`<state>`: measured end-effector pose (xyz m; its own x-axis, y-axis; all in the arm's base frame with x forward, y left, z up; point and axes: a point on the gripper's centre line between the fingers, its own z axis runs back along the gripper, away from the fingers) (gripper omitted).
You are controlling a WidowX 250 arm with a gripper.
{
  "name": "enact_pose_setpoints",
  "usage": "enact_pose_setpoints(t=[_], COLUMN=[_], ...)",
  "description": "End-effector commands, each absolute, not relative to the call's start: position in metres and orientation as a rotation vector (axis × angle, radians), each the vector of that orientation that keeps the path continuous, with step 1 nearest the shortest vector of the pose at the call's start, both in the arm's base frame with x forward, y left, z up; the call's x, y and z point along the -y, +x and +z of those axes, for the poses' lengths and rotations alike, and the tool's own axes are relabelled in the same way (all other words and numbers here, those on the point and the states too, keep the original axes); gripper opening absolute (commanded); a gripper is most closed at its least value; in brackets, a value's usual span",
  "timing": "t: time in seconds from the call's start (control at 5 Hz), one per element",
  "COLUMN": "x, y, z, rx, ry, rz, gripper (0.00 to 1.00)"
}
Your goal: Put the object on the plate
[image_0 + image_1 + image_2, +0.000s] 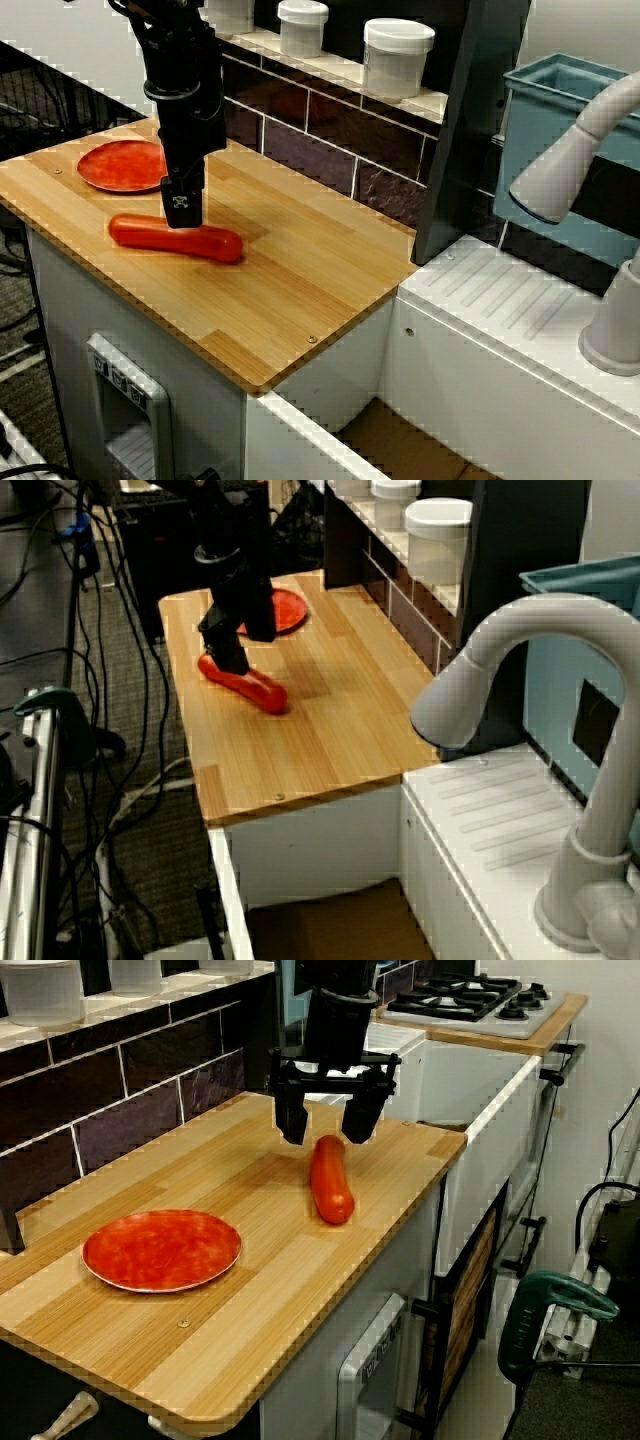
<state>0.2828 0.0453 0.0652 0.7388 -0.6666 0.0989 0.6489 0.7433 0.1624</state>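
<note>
Wooden boards make up the bench point(400, 1160), which sits by a dark tiled wall with white jars point(398, 55) on a ledge. Lots of bare wood lies near the front edge. The red sausage point(331, 1179) lies flat in the middle of the bench. The red plate point(162, 1249) sits apart from it, near the bench's end. The black arm reaches straight down. Its claw point(328, 1126) is open, one finger on each side of the sausage's end, low over it.
</note>
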Motion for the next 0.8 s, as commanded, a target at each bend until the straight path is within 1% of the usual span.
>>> enact_pose_setpoints(t=[0.0, 0.2, 0.4, 0.6], x=[-0.045, -0.050, -0.053, -0.057], y=[0.283, 0.286, 0.285, 0.286], z=[0.065, 0.073, 0.072, 0.060], rx=[0.154, 0.115, 0.125, 0.106], ry=[0.120, 0.078, 0.077, 0.070], rz=[-0.724, -0.743, -0.761, -0.760], gripper=[1.00, 1.00, 1.00, 1.00])
